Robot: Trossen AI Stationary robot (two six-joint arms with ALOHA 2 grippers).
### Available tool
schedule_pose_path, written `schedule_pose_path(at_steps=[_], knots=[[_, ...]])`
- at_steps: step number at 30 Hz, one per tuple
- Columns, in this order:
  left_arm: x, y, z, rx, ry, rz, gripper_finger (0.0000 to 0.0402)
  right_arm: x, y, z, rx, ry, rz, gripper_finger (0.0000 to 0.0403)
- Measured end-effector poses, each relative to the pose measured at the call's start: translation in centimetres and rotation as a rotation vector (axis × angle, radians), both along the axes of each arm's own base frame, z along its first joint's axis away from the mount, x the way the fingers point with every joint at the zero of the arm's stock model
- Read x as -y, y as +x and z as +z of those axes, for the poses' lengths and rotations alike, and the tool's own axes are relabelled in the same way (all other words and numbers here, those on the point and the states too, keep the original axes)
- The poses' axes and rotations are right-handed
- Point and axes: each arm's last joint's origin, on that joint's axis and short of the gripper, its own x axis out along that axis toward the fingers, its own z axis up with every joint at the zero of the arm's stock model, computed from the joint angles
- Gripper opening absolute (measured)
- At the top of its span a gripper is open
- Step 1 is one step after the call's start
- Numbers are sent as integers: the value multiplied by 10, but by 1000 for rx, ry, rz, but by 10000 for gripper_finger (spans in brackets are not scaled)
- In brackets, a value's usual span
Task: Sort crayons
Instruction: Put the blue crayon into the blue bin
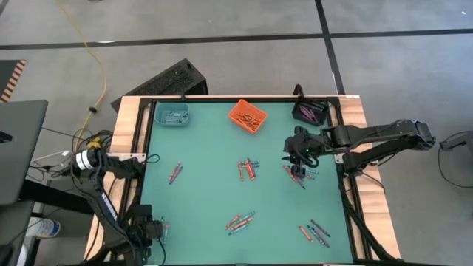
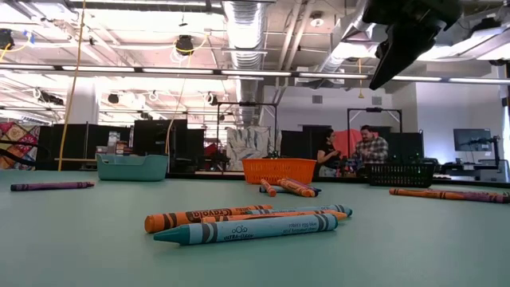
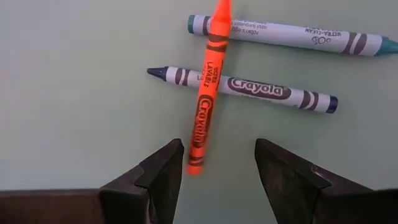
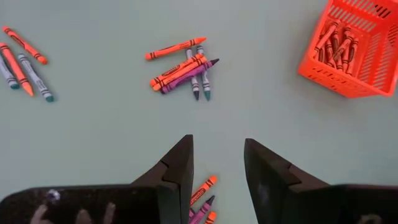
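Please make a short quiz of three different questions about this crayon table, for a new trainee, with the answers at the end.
1. True or false: the orange bin already holds crayons.
2. Which gripper hangs over the cluster of crayons near the table's right side? A) left gripper B) right gripper
3. Fill in: in the left wrist view, the orange crayon lies ____ the dark blue crayon.

Key:
1. True.
2. B, the right gripper; the left gripper is open at the table's near left corner.
3. Across.
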Motion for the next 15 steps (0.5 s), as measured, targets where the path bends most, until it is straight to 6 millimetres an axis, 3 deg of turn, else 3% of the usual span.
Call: schedule_pose_path(at_steps=[10,15], knots=[[-18,0,6,35,-19,16,151,0,0,0,5,-1,-3,132],[-30,3,-3,25,-68,13,132,0,1,1,12,-1,-2,133]])
